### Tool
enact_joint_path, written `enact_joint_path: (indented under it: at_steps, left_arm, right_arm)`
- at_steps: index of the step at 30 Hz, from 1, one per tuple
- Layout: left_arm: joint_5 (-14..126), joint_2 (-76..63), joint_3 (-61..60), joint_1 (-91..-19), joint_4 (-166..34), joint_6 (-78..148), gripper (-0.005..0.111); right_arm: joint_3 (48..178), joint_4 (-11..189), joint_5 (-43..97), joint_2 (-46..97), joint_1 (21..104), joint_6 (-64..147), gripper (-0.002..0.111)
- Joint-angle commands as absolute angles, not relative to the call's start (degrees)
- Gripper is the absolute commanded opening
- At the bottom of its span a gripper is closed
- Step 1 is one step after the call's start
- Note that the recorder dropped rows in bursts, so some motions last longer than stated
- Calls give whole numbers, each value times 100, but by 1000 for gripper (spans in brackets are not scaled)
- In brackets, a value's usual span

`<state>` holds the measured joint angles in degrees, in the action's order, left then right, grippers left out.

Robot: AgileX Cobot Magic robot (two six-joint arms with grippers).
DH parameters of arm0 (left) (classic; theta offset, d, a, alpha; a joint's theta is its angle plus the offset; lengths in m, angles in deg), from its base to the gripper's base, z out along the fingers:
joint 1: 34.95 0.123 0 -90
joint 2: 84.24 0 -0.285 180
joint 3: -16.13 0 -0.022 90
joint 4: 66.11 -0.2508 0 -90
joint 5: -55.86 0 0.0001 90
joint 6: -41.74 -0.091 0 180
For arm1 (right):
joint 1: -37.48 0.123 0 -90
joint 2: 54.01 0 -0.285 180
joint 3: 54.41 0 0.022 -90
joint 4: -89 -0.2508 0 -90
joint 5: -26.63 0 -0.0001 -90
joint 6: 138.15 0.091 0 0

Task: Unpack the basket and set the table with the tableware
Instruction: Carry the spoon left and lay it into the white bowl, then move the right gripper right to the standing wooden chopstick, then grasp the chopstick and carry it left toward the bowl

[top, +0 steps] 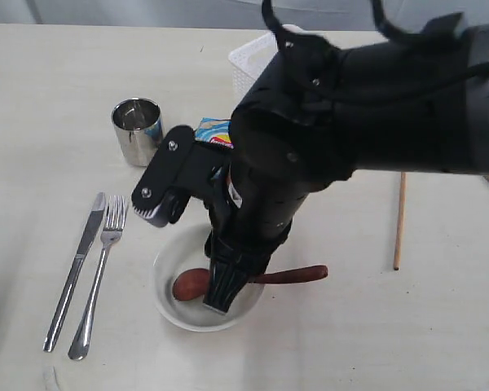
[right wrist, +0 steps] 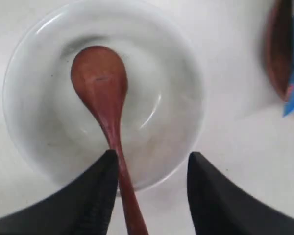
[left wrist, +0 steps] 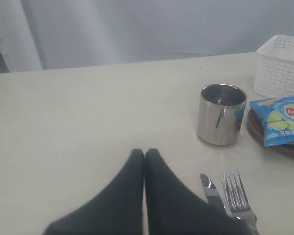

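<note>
Wooden spoon [right wrist: 100, 93] in the white bowl [right wrist: 179, 93], right hand [right wrist: 152, 156] released

The reddish-brown spoon lies with its head in the hollow of the bowl and its handle crossing the rim onto the pale counter [top: 33, 122]. The right hand hangs over that rim with its fingers spread apart. The handle runs just beside one finger, the other finger stands clear of it, and nothing is gripped.

In the exterior view the bowl sits toward the front middle of the counter. A steel knife [top: 77, 265] and fork [top: 102, 273] lie side by side to its left, with a shiny cup [top: 137, 130] upright behind them. Near the cup a blue chip bag [left wrist: 281, 117] rests on a brown plate [left wrist: 257, 132]. The white basket [left wrist: 281, 66] stands at the back, largely hidden behind the arm. A wooden chopstick [top: 399, 220] lies well to the right of the bowl.

The left hand [left wrist: 144, 152] is clenched, fingers pressed together on nothing, above bare counter near the knife and fork
</note>
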<state>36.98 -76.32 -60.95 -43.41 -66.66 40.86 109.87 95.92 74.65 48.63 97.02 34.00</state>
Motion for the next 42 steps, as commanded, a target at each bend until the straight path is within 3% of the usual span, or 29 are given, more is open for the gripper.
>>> enact_joint_path:
  at_steps: [1, 4, 9, 14, 19, 30, 38, 39, 41, 42]
  left_arm:
    - [3745, -7645, -6109, -4374, -6652, 4088, 0]
    - [3745, -7645, -6109, -4374, -6652, 4088, 0]
    - [3745, -7645, -6109, -4374, -6652, 4088, 0]
    - [3745, -7645, -6109, -4374, -6652, 4088, 0]
    - [3745, -7645, -6109, -4374, -6652, 4088, 0]
    - [3745, -7645, -6109, -4374, -6652, 4088, 0]
    - [3745, -7645, -6109, -4374, -6652, 4088, 0]
    - [3745, -7645, -6109, -4374, -6652, 4088, 0]
    - [3745, -7645, -6109, -4374, -6652, 4088, 0]
    - [3745, -7645, -6109, -4374, -6652, 4088, 0]
  right_arm:
    - [11161, 10722, 7941, 4482, 9626, 4748, 44]
    - [11161, 11479, 8518, 4371, 9237, 6324, 44]
    - [11064, 10951, 9044, 4384, 7826, 6353, 44]
    - [10777, 9698, 8509, 4410, 6092, 5921, 44]
    - [10275, 9096, 7760, 4634, 5042, 5747, 44]
    - [10021, 8675, 6445, 5712, 4828, 5499, 44]
    - [10053, 8663, 6293, 6349, 4828, 5329, 43]
    - [10053, 8663, 6293, 6393, 4828, 5231, 40]
    - [10053, 8663, 6306, 6422, 4828, 5152, 17]
    - [10053, 8663, 6315, 6409, 4828, 5124, 0]
